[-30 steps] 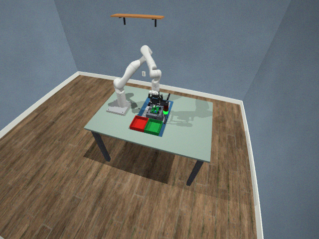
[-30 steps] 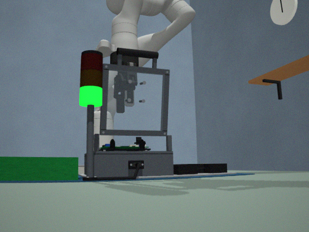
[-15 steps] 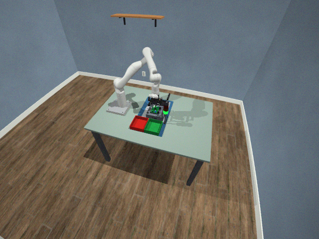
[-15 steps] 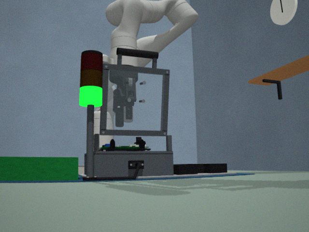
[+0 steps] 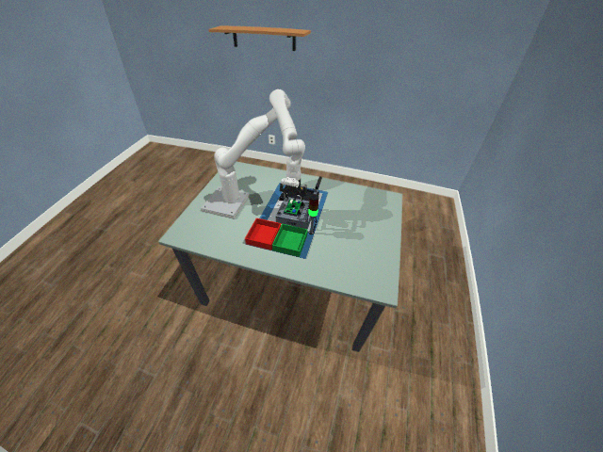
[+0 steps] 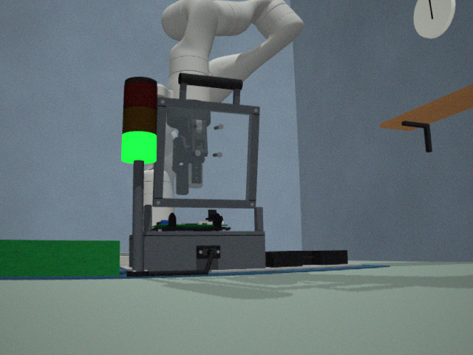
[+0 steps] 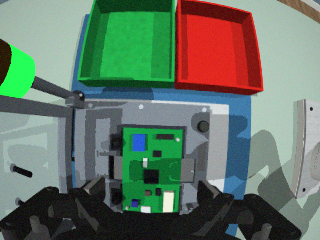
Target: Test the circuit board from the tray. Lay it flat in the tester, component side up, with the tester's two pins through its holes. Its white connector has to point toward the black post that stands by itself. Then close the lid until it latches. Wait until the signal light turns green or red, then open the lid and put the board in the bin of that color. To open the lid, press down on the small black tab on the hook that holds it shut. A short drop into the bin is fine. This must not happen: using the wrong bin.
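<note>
The green circuit board (image 5: pixel 294 207) (image 6: pixel 187 225) (image 7: pixel 167 150) lies flat, component side up, on the grey tester (image 6: pixel 168 250) (image 7: pixel 97 114). Its white connector (image 7: pixel 168 201) is near the board's lower right corner in the wrist view. A lone black post (image 7: pixel 202 126) stands beyond the board's upper right. The lid (image 6: pixel 208 203) (image 7: pixel 30 105) stands open. The signal light (image 5: pixel 313 212) (image 6: pixel 139 146) (image 7: pixel 20 75) is lit green. My gripper (image 6: pixel 188 188) (image 7: pixel 151 190) is open and empty above the board, its fingers either side of it. Whether the pins pass through the holes is hidden.
The green bin (image 5: pixel 290 239) (image 6: pixel 57 257) (image 7: pixel 127 47) and red bin (image 5: pixel 263 234) (image 7: pixel 215 50) sit side by side beyond the tester. The upright lid and its handle (image 6: pixel 210 80) stand close beside my gripper. A low black tray (image 6: pixel 324 257) lies behind the tester.
</note>
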